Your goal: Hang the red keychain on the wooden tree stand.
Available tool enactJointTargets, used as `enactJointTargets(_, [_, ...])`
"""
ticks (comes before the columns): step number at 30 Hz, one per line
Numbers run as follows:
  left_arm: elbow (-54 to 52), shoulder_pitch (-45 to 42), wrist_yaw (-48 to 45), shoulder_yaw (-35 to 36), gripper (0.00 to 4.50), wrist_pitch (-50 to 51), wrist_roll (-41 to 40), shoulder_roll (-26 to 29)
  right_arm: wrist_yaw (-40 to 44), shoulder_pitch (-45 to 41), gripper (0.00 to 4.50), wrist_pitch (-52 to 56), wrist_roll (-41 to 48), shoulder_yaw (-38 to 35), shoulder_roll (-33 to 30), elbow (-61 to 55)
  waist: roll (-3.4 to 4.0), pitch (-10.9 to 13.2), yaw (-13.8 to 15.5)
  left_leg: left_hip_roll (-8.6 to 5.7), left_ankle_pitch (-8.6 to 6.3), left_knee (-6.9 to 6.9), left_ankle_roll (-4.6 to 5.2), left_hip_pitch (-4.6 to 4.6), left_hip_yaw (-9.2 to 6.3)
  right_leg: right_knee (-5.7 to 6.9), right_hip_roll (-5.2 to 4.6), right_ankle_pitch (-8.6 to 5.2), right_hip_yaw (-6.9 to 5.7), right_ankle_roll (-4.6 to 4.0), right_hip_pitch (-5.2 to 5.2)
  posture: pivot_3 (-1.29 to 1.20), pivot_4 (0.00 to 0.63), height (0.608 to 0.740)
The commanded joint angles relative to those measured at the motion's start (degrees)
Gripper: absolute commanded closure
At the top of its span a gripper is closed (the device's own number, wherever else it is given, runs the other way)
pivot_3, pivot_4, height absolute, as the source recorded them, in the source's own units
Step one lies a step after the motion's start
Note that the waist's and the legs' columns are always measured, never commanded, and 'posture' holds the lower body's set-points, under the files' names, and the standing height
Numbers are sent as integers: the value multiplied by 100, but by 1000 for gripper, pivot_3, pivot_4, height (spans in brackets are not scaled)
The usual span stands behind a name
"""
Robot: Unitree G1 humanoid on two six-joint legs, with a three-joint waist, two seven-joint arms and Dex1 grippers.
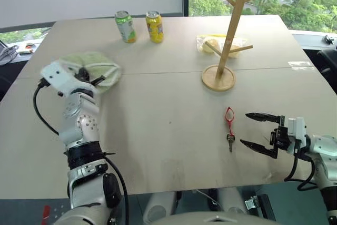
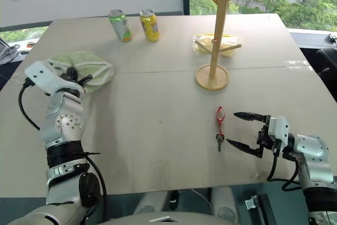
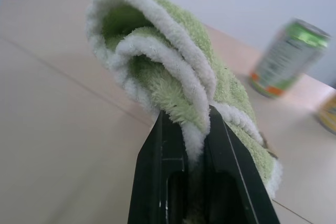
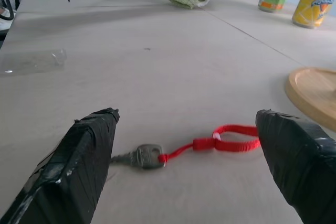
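The red keychain [image 1: 230, 115] lies flat on the table with its small dark key [image 4: 147, 157] at the near end. My right gripper [image 1: 244, 128] stands open just right of it at table height, its fingertips pointing at it, one on each side of it in the right wrist view. The wooden tree stand [image 1: 231, 30] rises upright behind the keychain on its round base [image 1: 218, 79]. Far to the left, my left gripper [image 3: 191, 124] is shut on a fold of a green towel [image 1: 102, 67].
A green can [image 1: 125, 26] and a yellow can [image 1: 154, 26] stand at the back of the table. A clear bag with something yellow [image 1: 209, 43] lies behind the stand. Bare tabletop [image 1: 168, 119] separates the towel from the keychain.
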Motion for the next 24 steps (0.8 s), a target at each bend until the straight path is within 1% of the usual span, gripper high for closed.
enactJointTargets(1, [758, -312, -34, 231, 4472, -942, 159, 180, -25, -117, 0, 37, 76, -26, -11, -195, -5, -1, 37, 0, -1, 0, -2, 1, 0, 0, 0, 1, 0, 2, 1, 0, 150, 740])
enactJointTargets(3, [1176, -412, -89, 286, 4472, -1246, 175, 230, -50, -175, 0, 69, 73, -22, -5, -199, -6, -1, 41, 1, -2, 1, -4, 0, -2, 0, 1, 1, -3, 3, 1, 0, 150, 740])
enactJointTargets(6, [1476, -480, -243, 202, 4472, -1457, 220, 252, -62, -199, 0, 86, 71, -25, -4, -196, -6, -1, 39, 3, -1, 1, -1, 1, -2, 1, 4, 2, -3, 3, 0, 0, 150, 740])
enactJointTargets(9, [1484, -445, -382, 100, 3396, -1561, 255, 197, -78, -201, 0, 81, 54, -34, 2, -193, -7, -1, 39, 3, 0, 1, 0, 0, -3, 1, 4, 2, -5, 3, 0, 0, 150, 740])
enactJointTargets(11, [1438, -399, -391, 82, 2377, -1585, 264, 177, -109, -190, 0, 83, 44, -34, 9, -213, -7, -1, 39, 3, 0, 0, -1, 1, -3, 1, 4, 2, -5, 4, 0, 0, 150, 740])
enactJointTargets(14, [1219, -246, -471, 39, 1056, -1487, 208, 122, -277, -136, 0, 123, 39, -64, 54, -283, -7, -1, 30, 4, 0, 1, -1, 2, -3, 3, 5, 2, -4, 3, 0, 0, 150, 740])
enactJointTargets(16, [880, -43, -574, -63, 138, -1327, 173, 39, -547, -94, 0, 184, 59, -135, 147, -380, -7, -1, 19, 5, 0, 1, 0, 2, -3, 4, 5, 2, -4, 3, 0, 0, 150, 740])
enactJointTargets(17, [498, 181, -709, -144, 56, -1152, 58, -56, -874, -43, 0, 345, 75, -197, 231, -538, -7, -1, 13, 6, 0, 0, 0, 2, -3, 4, 4, 2, -3, 3, 0, 0, 150, 740])
enactJointTargets(19, [-581, 862, -1168, -481, 56, -714, -182, -200, -1646, 162, 0, 939, 154, -290, 369, -1042, -5, -1, -26, 7, 0, 0, -1, 0, -3, 4, 4, 3, -1, 2, -3, 0, 150, 740])
enactJointTargets(21, [-1669, 1564, -1513, -774, 56, -327, -424, -267, -2232, 411, 0, 1269, 101, -316, 499, -1595, -5, -1, -45, 7, -6, -3, -9, -1, -2, 4, -27, 3, 8, -2, -4, 0, 150, 740])
enactJointTargets(22, [-2068, 1807, -1616, -869, 56, -190, -525, -291, -2454, 490, 0, 1401, 79, -322, 537, -1790, -5, -1, -56, 6, -6, -3, -9, -1, -3, 5, -26, 3, 5, -2, -5, 0, 150, 740])
enactJointTargets(24, [-2980, 2419, -2007, -1223, 56, 48, -719, -266, -3169, 657, 0, 2064, 223, -344, 643, -2392, -5, -2, -82, 9, -8, -4, -12, -1, -3, 5, -29, 1, 7, -4, -5, 0, 150, 740])
